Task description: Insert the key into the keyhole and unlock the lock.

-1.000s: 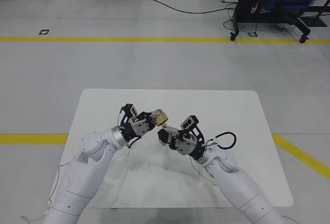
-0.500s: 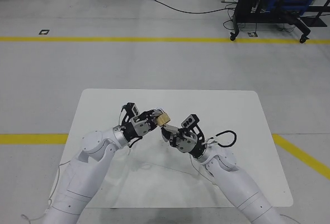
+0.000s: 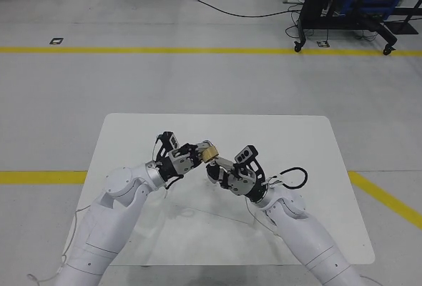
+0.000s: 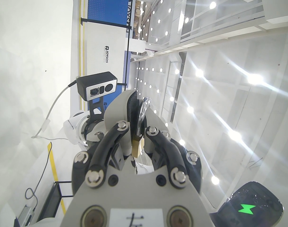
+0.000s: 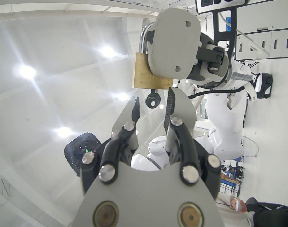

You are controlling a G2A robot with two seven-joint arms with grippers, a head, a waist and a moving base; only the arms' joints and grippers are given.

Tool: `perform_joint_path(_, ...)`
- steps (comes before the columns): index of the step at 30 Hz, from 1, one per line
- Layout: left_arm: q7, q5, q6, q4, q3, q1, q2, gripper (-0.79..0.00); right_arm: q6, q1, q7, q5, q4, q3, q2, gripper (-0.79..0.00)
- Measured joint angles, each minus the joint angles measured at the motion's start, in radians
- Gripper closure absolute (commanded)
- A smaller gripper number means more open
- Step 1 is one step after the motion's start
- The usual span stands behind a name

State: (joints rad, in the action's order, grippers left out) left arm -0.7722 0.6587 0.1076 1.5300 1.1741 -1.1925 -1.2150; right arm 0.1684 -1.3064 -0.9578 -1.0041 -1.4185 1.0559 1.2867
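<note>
A brass padlock [image 3: 209, 151] hangs in the air above the white table [image 3: 304, 143], with my left gripper [image 3: 201, 150] shut on its upper body and shackle. From the right wrist, the padlock [image 5: 147, 74] shows a small dark key [image 5: 153, 99] sticking out of its underside keyhole. My right gripper [image 5: 153, 105] is open just below, one fingertip on each side of the key's head, with small gaps to it. In the left wrist view, my left gripper [image 4: 137, 116] pinches the silver shackle, and the brass padlock [image 4: 136, 148] shows between the fingers.
Both arms meet over the middle of the table, well above its surface. A black cable [image 3: 291, 174] loops off the right forearm. A dark wheeled frame [image 3: 354, 21] stands on the floor far behind. Yellow floor lines [image 3: 197, 50] run past the table.
My right gripper has stayed at the same height and its wrist has shifted slightly right. The left gripper and padlock have stayed almost still.
</note>
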Motion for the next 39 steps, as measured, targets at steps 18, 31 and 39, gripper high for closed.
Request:
perform_joint_path(18, -0.005, -0.013, -0.013, 0.008, -0.001, -0.006, 0.002, 0.000, -0.016, -0.006, 0.010, -0.030, 0.003, 0.007, 0.009, 0.000)
perform_joint_path(31, 0.140, -0.239, -0.162, 0.082, 0.017, -0.037, 0.010, 0.000, -0.133, -0.007, -0.037, -0.241, 0.030, 0.010, 0.026, -0.785)
perform_joint_path(39, 0.133, -0.366, -0.123, 0.139, 0.041, -0.070, 0.024, 0.000, -0.099, -0.037, -0.085, -0.226, -0.013, 0.093, 0.013, -0.785)
